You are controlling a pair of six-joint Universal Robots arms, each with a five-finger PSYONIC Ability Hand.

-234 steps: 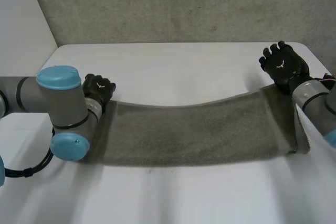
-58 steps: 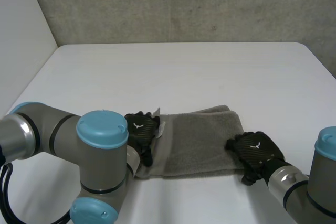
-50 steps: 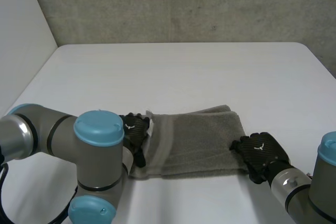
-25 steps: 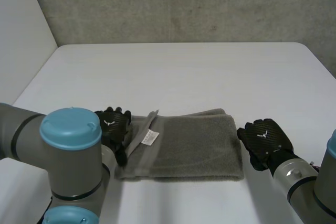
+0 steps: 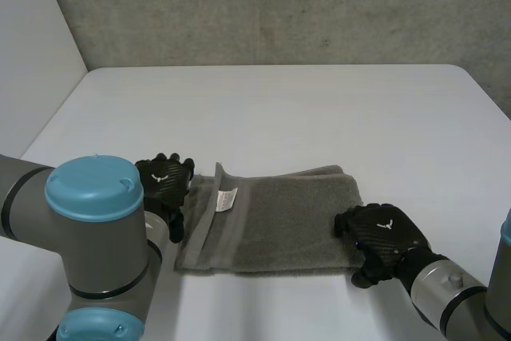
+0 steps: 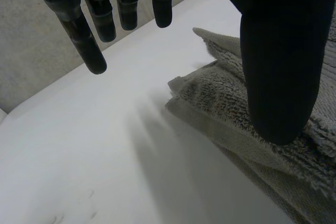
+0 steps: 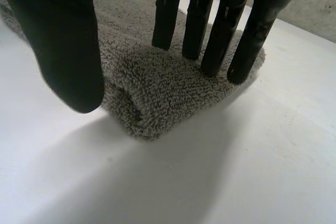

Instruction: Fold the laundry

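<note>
A grey terry towel [image 5: 279,217] lies folded into a short thick strip at the table's near middle, its white label [image 5: 226,199] face up near its left end. My left hand [image 5: 164,185] sits just off that left end, open, fingers [image 6: 89,40] straight above bare table and thumb over the towel's [image 6: 220,108] hem without gripping. My right hand [image 5: 383,237] is at the right end, open. Its straight fingers [image 7: 197,24] rest on top of the rolled fold [image 7: 157,93], and the thumb hangs beside the fold, apart from it.
The white table [image 5: 279,109] stretches bare behind the towel to a grey concrete wall. My left arm's blue-capped joints [image 5: 92,193] stand at the near left. The table's right edge runs close to my right arm.
My left hand has slid left off the towel's left end, leaving the hem flat with the label up. My right hand drew back to the right, then came onto the right fold.
</note>
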